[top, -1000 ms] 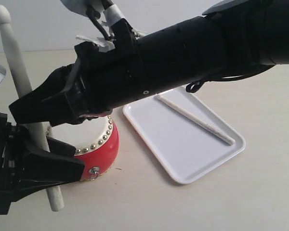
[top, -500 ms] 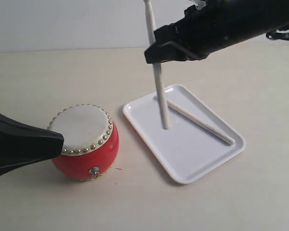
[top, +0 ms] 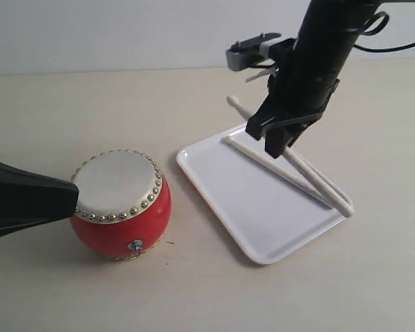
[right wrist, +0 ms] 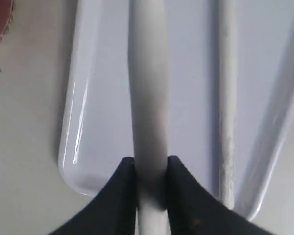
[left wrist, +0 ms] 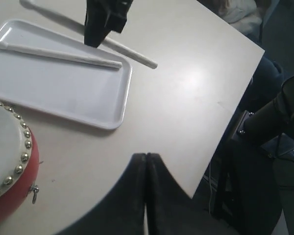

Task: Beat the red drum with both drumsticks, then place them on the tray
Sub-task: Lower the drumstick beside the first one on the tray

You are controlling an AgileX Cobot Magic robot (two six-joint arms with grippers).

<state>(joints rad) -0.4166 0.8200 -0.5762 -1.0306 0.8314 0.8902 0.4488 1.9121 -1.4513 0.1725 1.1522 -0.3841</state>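
Right claw (top: 280,145): points down over the far part of the tray, its two fingers closed tight on a drumstick. The wrist view shows the stick pinched between the dark fingertips (right wrist: 130,169).
Held drumstick (top: 318,182): slants low across the tray. Its rounded tip pokes out past the far rim and its butt end reaches just past the tray's right corner. I cannot tell whether it touches the tray.
Second drumstick (top: 245,147): lies flat inside the tray, free of either claw, close beside the held one and nearly in line with it.
Tray (top: 242,200): white, on the surface (top: 194,290), to the right of the drum and near it but not touching.
Red drum (top: 121,204): stands upright on the surface with its pale skin facing up, left of the tray.
Left claw (left wrist: 146,161): fingers pressed fully together with nothing between them. It sits at the drum's left side and is well apart from the tray.
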